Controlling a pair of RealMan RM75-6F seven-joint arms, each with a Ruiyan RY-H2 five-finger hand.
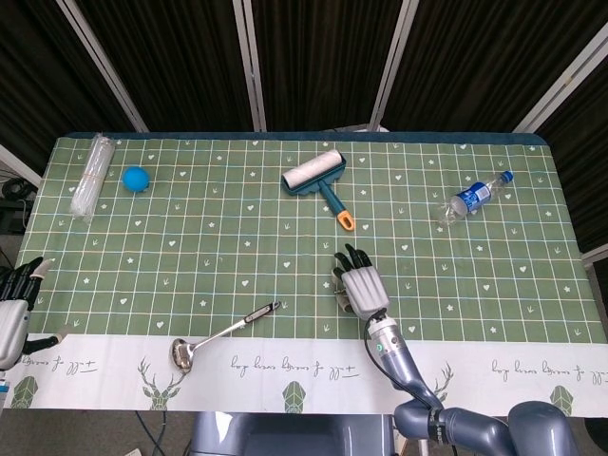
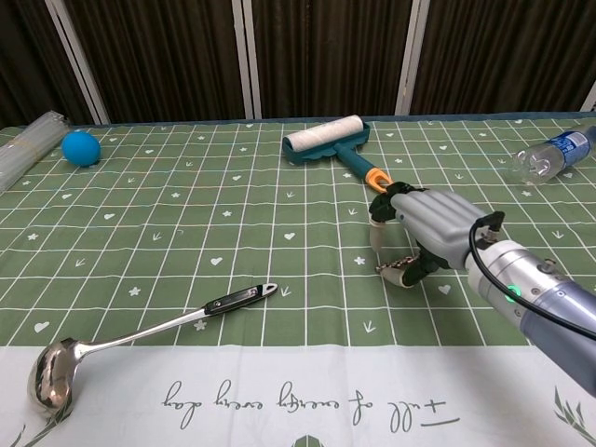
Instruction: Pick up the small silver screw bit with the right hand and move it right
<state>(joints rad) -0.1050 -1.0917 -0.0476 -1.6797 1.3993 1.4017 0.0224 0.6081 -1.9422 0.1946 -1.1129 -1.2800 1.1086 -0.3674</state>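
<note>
The small silver screw bit (image 2: 392, 267) lies on the green checked tablecloth (image 2: 186, 223), just below the orange tip of the lint roller handle. My right hand (image 2: 426, 226) hovers over it, palm down. Its fingertips (image 2: 377, 238) point at the cloth on the bit's left, and the thumb lies along the bit's near side. The bit still rests on the cloth. In the head view the right hand (image 1: 360, 285) covers the bit. My left hand (image 1: 13, 306) stays at the table's near left corner with its fingers spread and nothing in it.
A teal lint roller (image 2: 328, 138) lies just behind the right hand. A plastic bottle (image 2: 549, 152) is at the far right, a ladle (image 2: 140, 337) near the front left, a blue ball (image 2: 81, 147) and a clear plastic roll (image 1: 92, 176) at the far left.
</note>
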